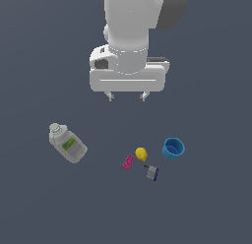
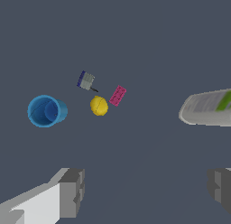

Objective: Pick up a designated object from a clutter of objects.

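Observation:
The small bright yellow lemon-like ball [image 1: 141, 153] lies on the dark grey floor, between a flat magenta block [image 1: 128, 162] and a blue cup [image 1: 173, 148]. A small grey-blue piece [image 1: 152, 172] lies just in front of it. A whitish bottle with a green label [image 1: 67, 143] lies on its side toward the exterior view's left. My gripper [image 1: 127, 97] hangs high above the floor, open and empty, well apart from the ball. The wrist view shows the ball [image 2: 99, 105], block [image 2: 117, 95], cup [image 2: 46, 111], grey-blue piece [image 2: 85, 80], bottle [image 2: 208, 109] and my fingers [image 2: 72, 191] spread wide.
The floor [image 1: 206, 208] is a plain dark grey surface with no edges or walls in view. The arm's white body [image 1: 129, 36] fills the upper middle of the exterior view.

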You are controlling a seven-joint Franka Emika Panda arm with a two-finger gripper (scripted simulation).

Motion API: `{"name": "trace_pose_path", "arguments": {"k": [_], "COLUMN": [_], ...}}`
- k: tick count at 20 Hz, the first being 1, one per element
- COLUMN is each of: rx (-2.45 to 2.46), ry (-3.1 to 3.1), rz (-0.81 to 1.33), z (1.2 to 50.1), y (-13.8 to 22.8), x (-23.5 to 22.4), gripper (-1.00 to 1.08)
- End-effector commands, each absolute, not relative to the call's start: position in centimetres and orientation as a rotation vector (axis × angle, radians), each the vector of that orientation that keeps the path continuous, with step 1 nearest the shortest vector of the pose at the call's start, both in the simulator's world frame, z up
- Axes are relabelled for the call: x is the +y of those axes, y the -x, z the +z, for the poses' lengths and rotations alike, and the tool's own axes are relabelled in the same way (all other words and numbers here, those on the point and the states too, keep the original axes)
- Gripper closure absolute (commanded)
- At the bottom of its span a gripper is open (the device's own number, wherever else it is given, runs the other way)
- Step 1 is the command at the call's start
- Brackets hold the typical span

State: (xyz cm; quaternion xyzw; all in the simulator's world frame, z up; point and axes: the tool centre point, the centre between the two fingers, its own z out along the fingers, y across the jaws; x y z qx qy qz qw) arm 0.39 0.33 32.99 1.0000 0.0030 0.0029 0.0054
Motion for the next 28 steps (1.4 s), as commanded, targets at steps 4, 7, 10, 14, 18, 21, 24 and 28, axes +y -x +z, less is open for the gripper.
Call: {"name": "trace_pose_path", "arguments": {"k": [4,7,10,14,18,21,24,28], "rx": [-0.001,-0.027,-0.069,-0.148,-0.255,-0.354,-0.454,-0.565], "ry": [-3.132,-3.134,-3.137,-3.139,-3.138,-3.131,-3.118,-3.098], "rz": [0.009,0.008,0.008,0.007,0.004,0.002,0.000,-0.001], "z": [32.7,31.9,30.6,28.0,24.5,21.3,17.8,13.9], "y": [-0.5,-1.0,-1.6,-2.6,-3.9,-4.7,-5.4,-5.8], "x": [0.4,0.7,1.1,1.8,2.8,3.8,4.7,5.8], "gripper": [-0.92,-0.92,-0.92,-0.92,-0.92,-0.92,-0.92,-0.92]}}
